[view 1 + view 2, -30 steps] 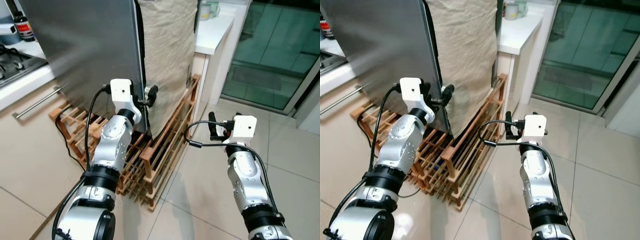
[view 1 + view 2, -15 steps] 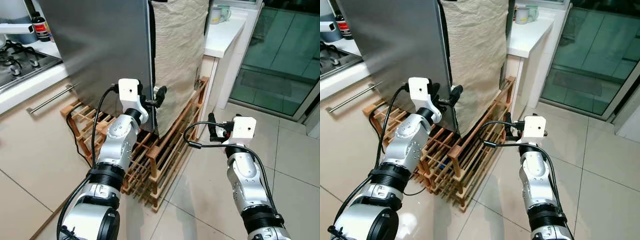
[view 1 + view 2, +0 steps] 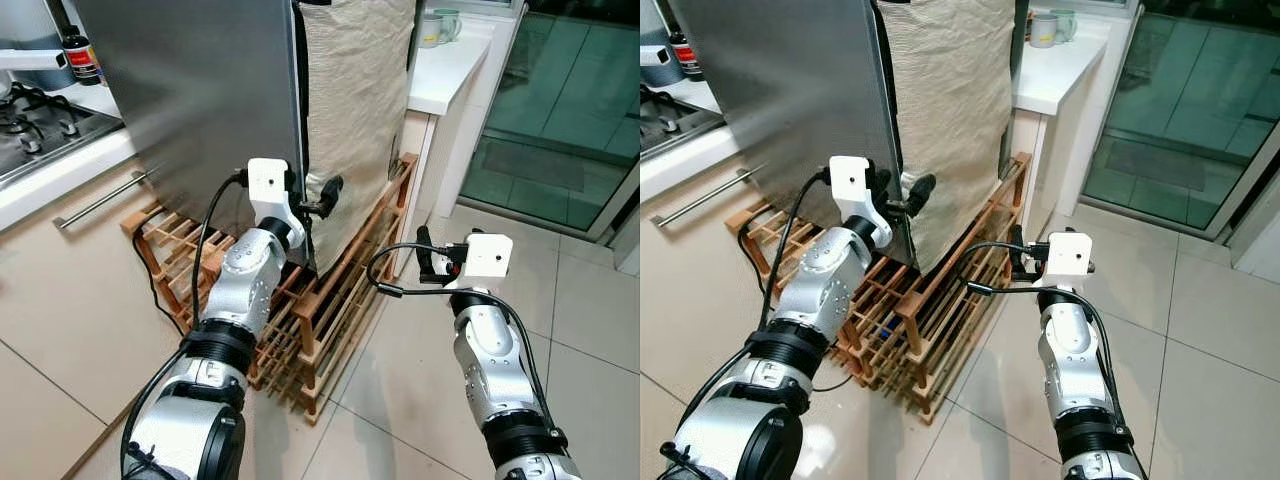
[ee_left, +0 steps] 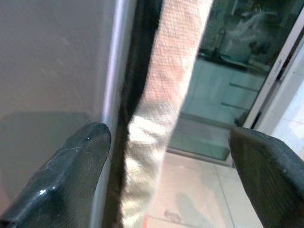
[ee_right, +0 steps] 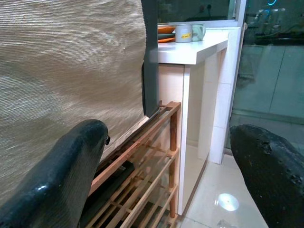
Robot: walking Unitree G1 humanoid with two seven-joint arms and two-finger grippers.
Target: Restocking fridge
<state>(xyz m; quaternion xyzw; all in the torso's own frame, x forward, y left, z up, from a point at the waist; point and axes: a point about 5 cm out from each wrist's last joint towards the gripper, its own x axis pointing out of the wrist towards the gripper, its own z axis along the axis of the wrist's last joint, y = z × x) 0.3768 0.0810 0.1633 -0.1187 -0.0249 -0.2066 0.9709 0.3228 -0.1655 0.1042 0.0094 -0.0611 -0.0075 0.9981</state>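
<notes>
Opening the fridge door [image 3: 200, 100] appears to be the step in hand. The left gripper [image 3: 318, 196] is held at the door's lower free edge, jaws spread wide, one finger [image 4: 61, 171] against the steel face and the other beyond the burlap-covered fridge body [image 3: 355, 110]. The door edge should be hooked squarely and drawn outward gently, clear of the wooden rack [image 3: 300, 310]. The right gripper [image 3: 428, 262] is held open, idle, near the white table [image 3: 445, 75].

gap: narrow door edge slot [image 3: 301, 130] | blocked: cloth [image 3: 355, 110], wooden rack [image 3: 330, 290] | open: floor [image 3: 590, 300]
</notes>
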